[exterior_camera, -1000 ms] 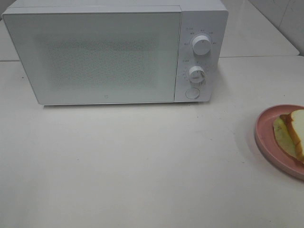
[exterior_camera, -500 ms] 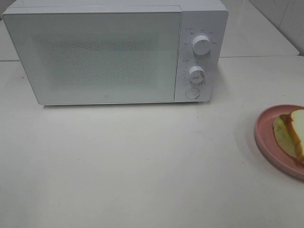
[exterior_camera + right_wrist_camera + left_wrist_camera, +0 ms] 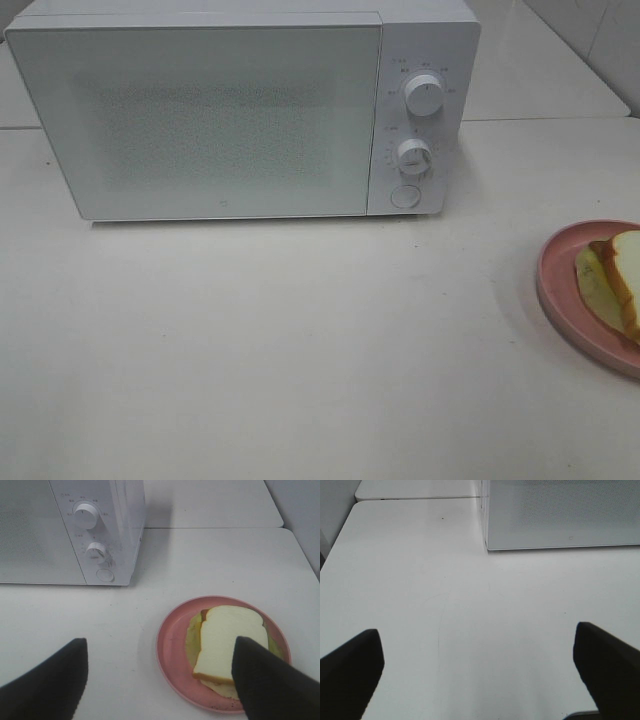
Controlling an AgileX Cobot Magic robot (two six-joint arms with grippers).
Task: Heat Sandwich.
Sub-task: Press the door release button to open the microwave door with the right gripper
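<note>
The sandwich lies on a pink round plate at the table's right edge, half cut off by the frame. In the right wrist view the sandwich shows white bread on top with yellow-green filling at its sides, resting on the plate. My right gripper hovers open above the plate's near side, one finger overlapping the sandwich in the picture, nothing held. My left gripper is wide open over bare table, empty. Neither gripper shows in the high view.
A white microwave stands at the back with its door shut. On its right panel sit two knobs and a round button. The microwave's lower corner shows ahead of the left gripper.
</note>
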